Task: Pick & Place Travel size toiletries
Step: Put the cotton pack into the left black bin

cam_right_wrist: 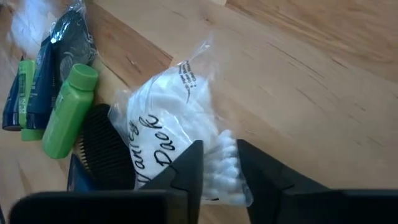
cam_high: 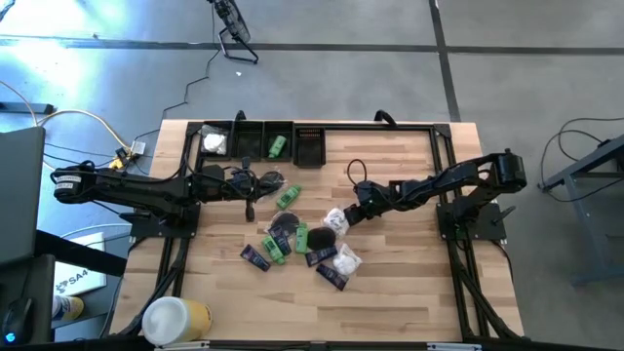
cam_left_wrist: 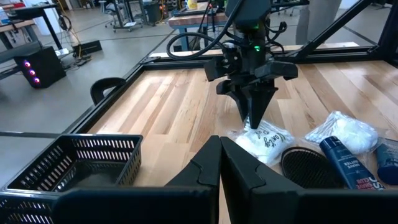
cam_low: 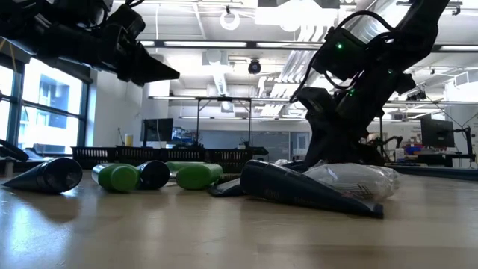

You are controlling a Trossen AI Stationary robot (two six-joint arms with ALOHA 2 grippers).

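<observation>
**A:** White plastic packet point(cam_right_wrist: 177, 134) sits at the pile's edge on the table point(cam_high: 409, 283), right gripper point(cam_right_wrist: 217, 165) down on it, fingers narrowed on its crinkly end. Good grip?

**B:** Looks pinched, but it's thin film, so you lift slow and watch the green bottle point(cam_right_wrist: 67, 109) just beside. Left gripper point(cam_left_wrist: 221, 155) is clamped empty near the black tray point(cam_left_wrist: 81, 158), so you've got room there

Arms: two, matte black, jointed segments, black cables looped alongside.
Right tool point(cam_left_wrist: 255, 118): dark wedge fingers tapering to a point; green indicator light glowing on the wrist housing.
Left tool point(cam_left_wrist: 221, 163): flat black angular fingers.
</observation>
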